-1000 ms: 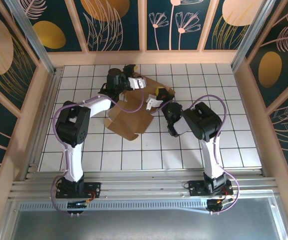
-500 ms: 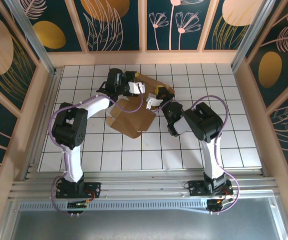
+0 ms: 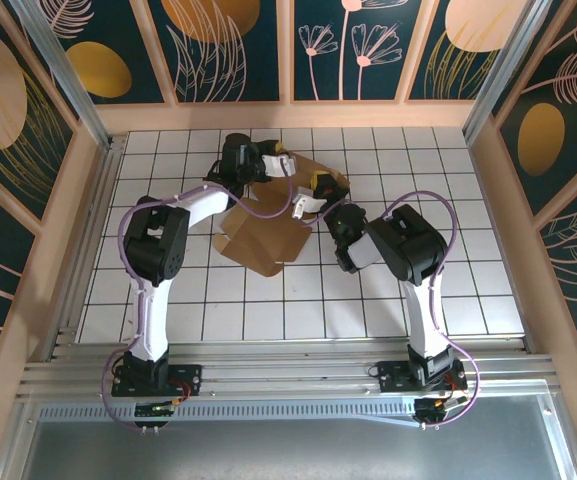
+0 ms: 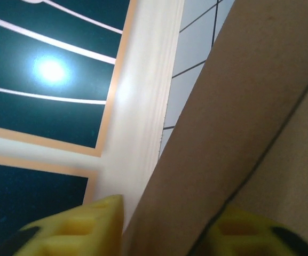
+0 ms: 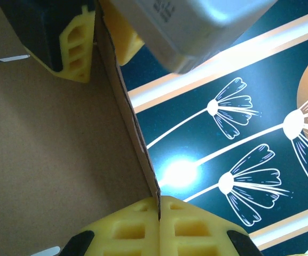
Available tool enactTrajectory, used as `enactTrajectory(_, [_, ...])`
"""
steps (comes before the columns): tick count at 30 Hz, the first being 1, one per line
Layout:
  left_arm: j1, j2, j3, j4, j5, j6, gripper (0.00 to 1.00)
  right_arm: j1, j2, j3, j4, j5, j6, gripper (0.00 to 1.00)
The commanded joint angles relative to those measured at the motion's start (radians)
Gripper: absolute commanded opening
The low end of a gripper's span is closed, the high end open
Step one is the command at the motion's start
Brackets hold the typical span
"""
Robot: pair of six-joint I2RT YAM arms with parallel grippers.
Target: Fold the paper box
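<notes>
Lying just above the middle of the top view, the box (image 3: 263,238) is a brown cardboard sheet with many flaps, spread on the white tiled table (image 3: 438,190). Its lower part sits flat on the tiles, and the flaps at its upper right are tilted up.

The left gripper (image 3: 280,165) reaches the box's upper edge from the left, and the right gripper (image 3: 308,200) meets the same raised part from the right. The two are near each other.

In the left wrist view a cardboard flap (image 4: 239,106) runs from upper right to the bottom of the frame, between the left gripper's yellow pads (image 4: 76,229). The jaws are partly open and closing on the flap.

In the right wrist view the right gripper (image 5: 158,224) sits at the bottom of the frame. Its pads (image 5: 127,229) are pressed together on the thin cardboard edge (image 5: 137,138). At the top left the left gripper (image 5: 97,37) is closing on the same edge, one pad on each side.

Behind them stands the dark wall (image 5: 239,133) with pale flower drawings.
</notes>
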Motion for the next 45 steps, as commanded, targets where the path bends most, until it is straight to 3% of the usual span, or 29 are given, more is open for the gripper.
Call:
enactTrajectory(1, [-0.012,0.009,-0.032,0.11,0.005,0.04,0.25,0.024,-0.059,-0.016,0.078,-0.001,0.035,0.0])
enactTrajectory(3, [-0.017,0.011,-0.056,0.147,-0.001,0.077,0.12,0.031,-0.081,-0.026,0.069,0.001,0.065,0.01])
enactTrajectory(4, [-0.02,0.014,-0.066,0.168,-0.001,0.091,0.06,0.034,-0.097,-0.034,0.054,0.0,0.09,0.09])
enactTrajectory(6, [-0.025,0.024,-0.077,0.21,-0.001,0.113,0.0,0.043,-0.213,-0.051,-0.137,-0.007,0.23,0.45])
enactTrajectory(8, [-0.031,0.032,-0.084,0.252,-0.001,0.118,0.0,0.038,-0.356,-0.037,-0.379,-0.033,0.425,0.65])
enactTrajectory(10, [-0.033,0.037,-0.1,0.317,0.005,0.121,0.0,0.019,-0.488,0.048,-0.719,-0.087,0.647,0.91])
enactTrajectory(11, [-0.035,0.042,-0.107,0.351,0.002,0.124,0.0,-0.031,-0.537,0.136,-0.945,-0.171,0.764,0.99])
enactTrajectory(13, [-0.038,0.055,-0.111,0.406,-0.005,0.139,0.0,-0.128,-0.571,0.285,-1.213,-0.391,0.974,0.99])
enactTrajectory(15, [-0.041,0.07,-0.112,0.467,-0.017,0.163,0.0,-0.238,-0.549,0.412,-1.364,-0.596,1.158,0.99])
enactTrajectory(17, [-0.045,0.09,-0.119,0.552,-0.027,0.188,0.0,-0.329,-0.447,0.603,-1.582,-0.714,1.283,0.99])
enactTrajectory(22, [-0.054,0.115,-0.121,0.655,-0.026,0.244,0.0,-0.414,-0.11,1.134,-2.092,-0.881,1.327,0.92])
enactTrajectory(25, [-0.059,0.113,-0.128,0.683,-0.032,0.25,0.0,-0.392,0.037,1.305,-2.258,-0.928,1.292,0.91])
enactTrajectory(29, [-0.066,0.097,-0.145,0.684,-0.031,0.264,0.0,-0.341,0.085,1.288,-2.258,-0.914,1.264,0.9])
enactTrajectory(37, [-0.068,0.081,-0.144,0.654,-0.031,0.275,0.0,-0.327,0.143,1.286,-2.249,-0.935,1.292,0.7])
enactTrajectory(45, [-0.074,0.089,-0.137,0.634,-0.035,0.279,0.0,-0.317,0.103,1.179,-2.239,-0.994,1.262,0.82])
